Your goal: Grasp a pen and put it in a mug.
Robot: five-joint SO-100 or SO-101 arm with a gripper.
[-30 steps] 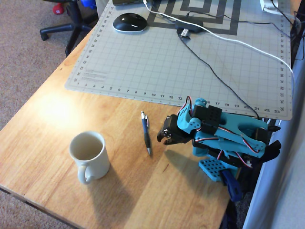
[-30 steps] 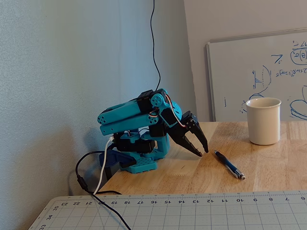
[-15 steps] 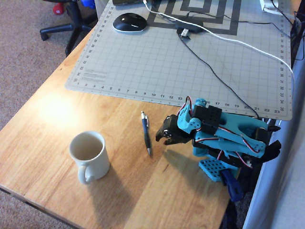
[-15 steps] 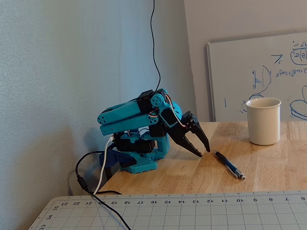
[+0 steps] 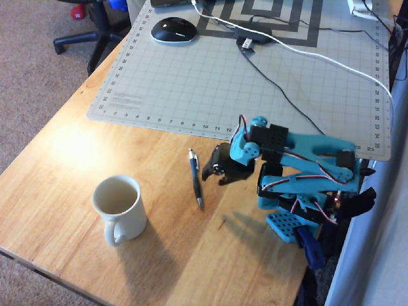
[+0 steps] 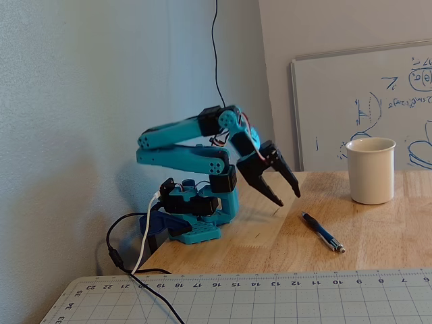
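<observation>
The dark blue pen (image 5: 195,178) lies flat on the wooden table, silver tip toward the front edge; it also shows in the fixed view (image 6: 323,231). The cream-white mug (image 5: 118,206) stands upright to its left in the overhead view, handle toward the front edge, and is empty; in the fixed view the mug (image 6: 370,170) stands farther back. My gripper (image 5: 208,173) is open and empty, held above the table just right of the pen. In the fixed view the gripper (image 6: 289,197) points down, its black fingers spread, a little left of the pen.
A grey cutting mat (image 5: 191,76) covers the back of the table, with a black mouse (image 5: 173,30) and black and white cables (image 5: 299,51) on it. The arm's blue base (image 5: 299,197) sits at the right edge. A whiteboard (image 6: 364,101) leans behind the mug.
</observation>
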